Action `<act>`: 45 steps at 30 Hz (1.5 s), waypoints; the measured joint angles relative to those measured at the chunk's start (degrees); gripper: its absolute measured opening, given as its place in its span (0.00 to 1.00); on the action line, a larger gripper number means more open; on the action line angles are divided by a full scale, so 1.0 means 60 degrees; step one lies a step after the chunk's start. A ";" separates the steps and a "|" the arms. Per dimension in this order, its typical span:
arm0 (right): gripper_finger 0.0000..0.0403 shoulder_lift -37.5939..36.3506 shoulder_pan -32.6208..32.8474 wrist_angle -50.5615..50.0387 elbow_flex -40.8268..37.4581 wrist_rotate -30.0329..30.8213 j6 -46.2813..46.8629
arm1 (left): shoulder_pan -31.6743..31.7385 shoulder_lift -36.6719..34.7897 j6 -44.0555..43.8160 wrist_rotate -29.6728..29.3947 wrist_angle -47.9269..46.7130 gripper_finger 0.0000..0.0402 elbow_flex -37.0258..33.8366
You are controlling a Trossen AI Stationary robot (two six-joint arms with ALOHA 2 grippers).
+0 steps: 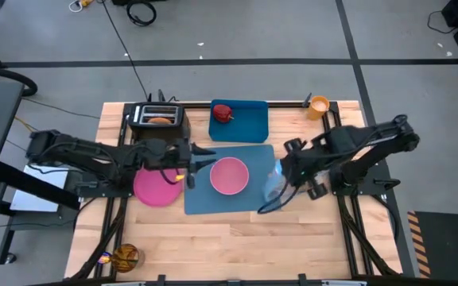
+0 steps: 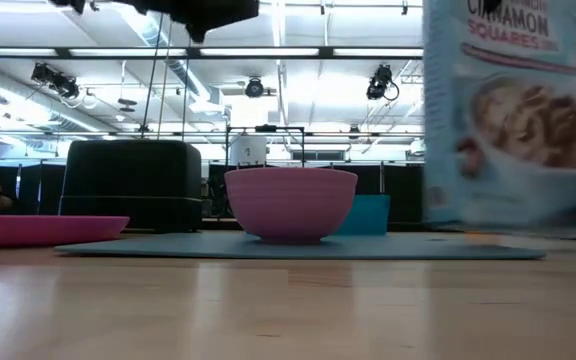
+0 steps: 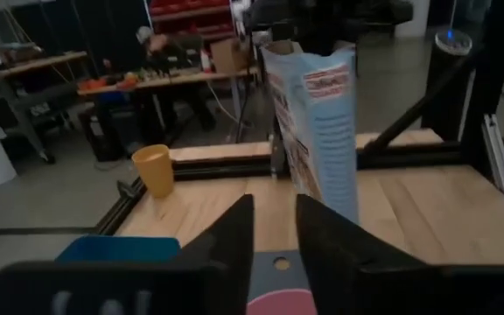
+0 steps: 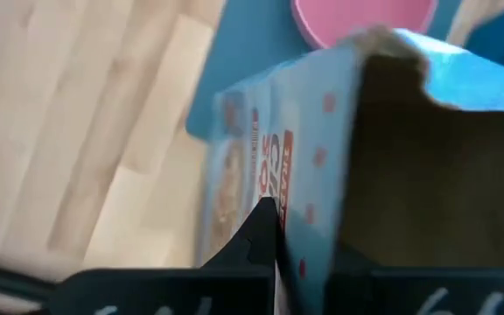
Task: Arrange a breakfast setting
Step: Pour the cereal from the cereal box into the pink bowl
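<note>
The right claw (image 1: 286, 176) is clamped on the top edge of an open cereal box (image 1: 273, 184), and in the right wrist view its dark fingers (image 4: 265, 232) are pressed together on the box wall. The box hangs just above the table at the right edge of the blue mat (image 1: 201, 199), just beside the pink bowl (image 1: 229, 175), which sits on the middle of the mat; its inside looks plain pink in the high view, and I cannot tell if something is in it. The right arm reaches in from the right side of the tabletop (image 1: 237, 242), bent at the elbow. The left claw (image 1: 191, 157) is over the left edge of the mat, near the bowl, and its fingers (image 3: 234, 236) stand a little apart with nothing between them. The left arm reaches out above the left side of the tabletop. The pink plate (image 1: 156, 188) lies just left of the mat, partly under this arm. Behind the mat, the blue tray (image 1: 249, 123) holds the red apple (image 1: 223, 113), and the black toaster (image 1: 157, 117) beside it holds a toast slice (image 1: 159, 121). The orange cup (image 1: 318, 106) stands at the far right corner, well apart from the rest. The front part of the tabletop is open wood, with only a small amber object (image 1: 126, 256) at the front left corner.
</note>
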 joint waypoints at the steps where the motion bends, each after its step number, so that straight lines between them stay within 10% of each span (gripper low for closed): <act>1: 0.01 0.0102 0.0069 0.0197 0.0000 0.0005 0.0007 | -0.0034 0.0106 -0.0004 -0.0002 -0.0209 0.32 0.0200; 19: 0.20 0.0838 0.0242 0.2614 0.0011 0.0737 -0.0129 | -0.1323 0.2976 0.0299 -0.1281 0.2338 0.51 0.0607; 33: 0.51 -0.1101 0.0257 0.3050 0.0011 0.0749 -0.0288 | -0.1035 0.4969 0.0246 -0.1244 0.5240 0.71 0.0607; 45: 0.52 -0.3021 0.0257 0.3303 -0.0439 0.1257 0.0421 | -0.1185 0.5969 0.0047 -0.1775 0.4002 0.71 0.1901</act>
